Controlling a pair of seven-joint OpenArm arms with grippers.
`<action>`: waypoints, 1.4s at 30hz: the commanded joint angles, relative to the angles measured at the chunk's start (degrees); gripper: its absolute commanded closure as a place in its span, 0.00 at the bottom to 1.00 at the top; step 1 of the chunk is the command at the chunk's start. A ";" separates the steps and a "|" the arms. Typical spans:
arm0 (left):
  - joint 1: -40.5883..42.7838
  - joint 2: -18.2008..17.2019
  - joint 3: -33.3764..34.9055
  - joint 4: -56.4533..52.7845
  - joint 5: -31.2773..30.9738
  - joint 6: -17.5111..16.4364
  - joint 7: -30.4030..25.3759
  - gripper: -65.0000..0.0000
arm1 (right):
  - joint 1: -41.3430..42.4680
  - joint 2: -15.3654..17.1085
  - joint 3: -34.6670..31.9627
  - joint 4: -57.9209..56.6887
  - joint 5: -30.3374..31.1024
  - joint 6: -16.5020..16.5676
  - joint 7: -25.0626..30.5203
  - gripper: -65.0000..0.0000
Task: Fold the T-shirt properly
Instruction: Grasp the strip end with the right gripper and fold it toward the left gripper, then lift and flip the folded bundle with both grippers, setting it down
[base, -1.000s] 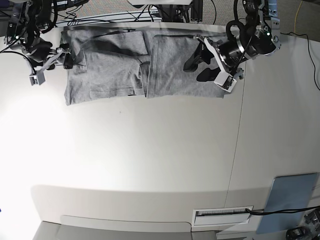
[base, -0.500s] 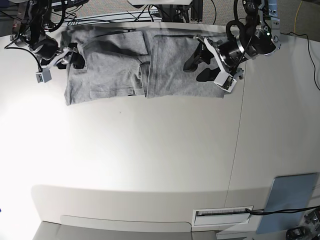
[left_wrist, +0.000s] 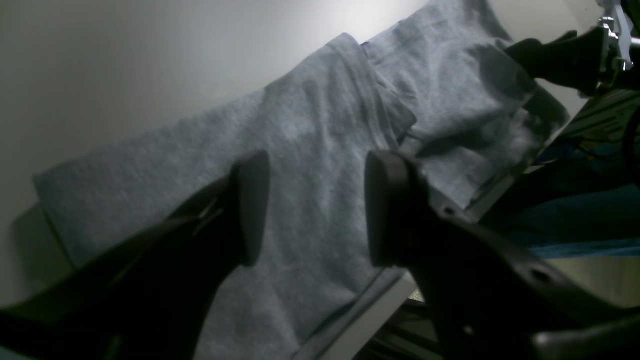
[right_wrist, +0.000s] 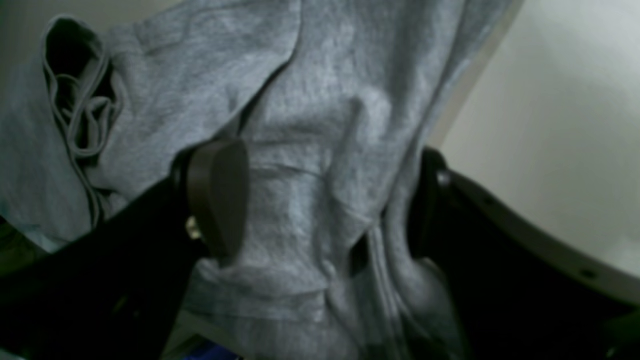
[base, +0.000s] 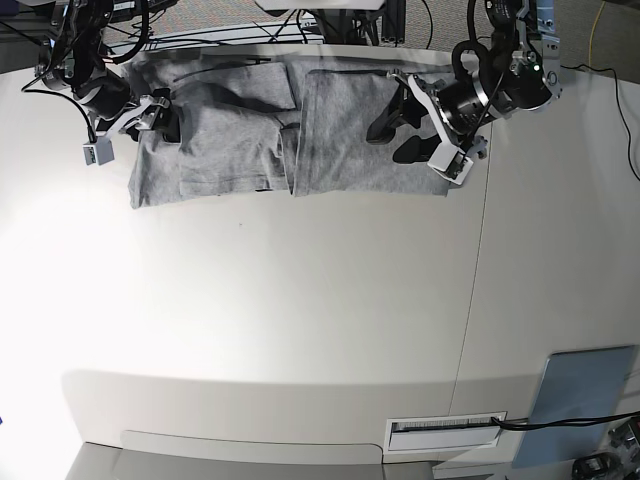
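Heather-grey T-shirt (base: 250, 140) on an off-white table (base: 300, 300), black grippers, and a pale blue-grey panel (base: 580, 392).

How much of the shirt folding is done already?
Partly. The T-shirt already lies doubled into a strip along the table's far edge, one side lapped over the other. Right now both grippers hang open over its ends, the left gripper over one end, the right gripper straddling bunched cloth. Folding the strip into a small bundle is left.
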 joint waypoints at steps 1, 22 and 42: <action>-0.11 -0.17 -0.13 1.05 -1.03 -0.26 -1.03 0.51 | 0.04 0.48 0.17 0.37 -0.55 -0.37 -1.18 0.33; -0.11 -0.17 -0.13 1.05 3.74 -0.13 0.46 0.51 | 4.13 0.85 -3.56 0.17 -8.70 -3.87 2.38 0.98; -0.17 0.15 -0.11 -10.69 7.63 -2.03 -11.28 0.51 | 4.26 -2.29 3.54 23.39 0.52 -2.62 -12.00 0.98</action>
